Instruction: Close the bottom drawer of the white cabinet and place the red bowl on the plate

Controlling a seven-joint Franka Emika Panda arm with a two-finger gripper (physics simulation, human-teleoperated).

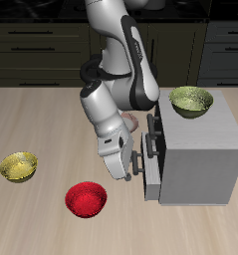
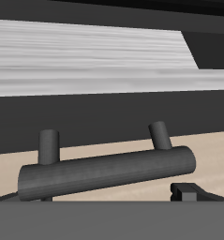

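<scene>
The white cabinet [image 1: 198, 149] stands with its bottom drawer [image 1: 151, 185] pulled out a little. My gripper [image 1: 126, 166] hangs right in front of the drawer fronts, close to the lower dark bar handle [image 1: 140, 167]. In the wrist view that handle [image 2: 104, 174] fills the frame very close up, below a grey-white panel [image 2: 85, 61]. One dark fingertip [image 2: 186, 192] shows beside the bar; the jaws' spacing is not visible. The red bowl [image 1: 87, 198] sits on the table near the front edge. Only a pinkish sliver of the plate [image 1: 129, 121] shows behind my arm.
An olive-green bowl [image 1: 191, 101] rests on top of the cabinet. A yellow-green bowl [image 1: 19, 166] sits on the table, well away from the cabinet. The upper drawer's handle [image 1: 153, 140] is just above my gripper. Dark kitchen units line the back.
</scene>
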